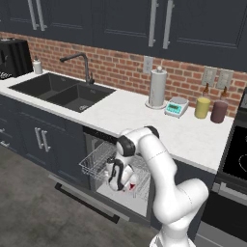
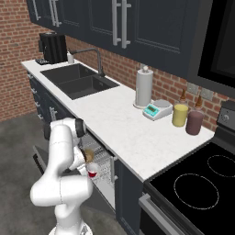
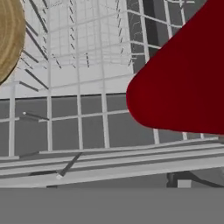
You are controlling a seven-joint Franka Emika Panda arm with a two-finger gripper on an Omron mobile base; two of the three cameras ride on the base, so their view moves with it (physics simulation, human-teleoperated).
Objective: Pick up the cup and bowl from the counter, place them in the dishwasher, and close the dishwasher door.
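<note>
A white marbled counter (image 1: 144,113) runs under dark wall cabinets and a red brick wall. Along its back edge stand a paper towel roll (image 1: 157,87), a small kitchen scale (image 1: 176,106), a yellow jar (image 1: 202,107) and a maroon jar (image 1: 219,111). A black double sink (image 1: 62,90) with a faucet (image 1: 82,63) is set into the counter's left part, and a black stovetop (image 2: 202,183) adjoins its right end. The front strip of the counter is bare.

Below the front edge, the dishwasher (image 1: 103,159) is open. Its door (image 1: 87,195) lies dropped down flat toward the floor, and the silver wire rack (image 1: 96,161) is pulled out over it. The red cup (image 2: 92,173) sits in the rack near its front right corner, and the tan bowl (image 2: 88,156) lies in the rack just to the left of it.

The white arm folds down from the base, elbow high, wrist bent into the rack. The gripper (image 1: 117,181) points downward just beside the cup, fingers spread wide with nothing between them. From the hand camera the cup fills the right side and the bowl's rim shows at the upper left corner, wire grid between them.
</note>
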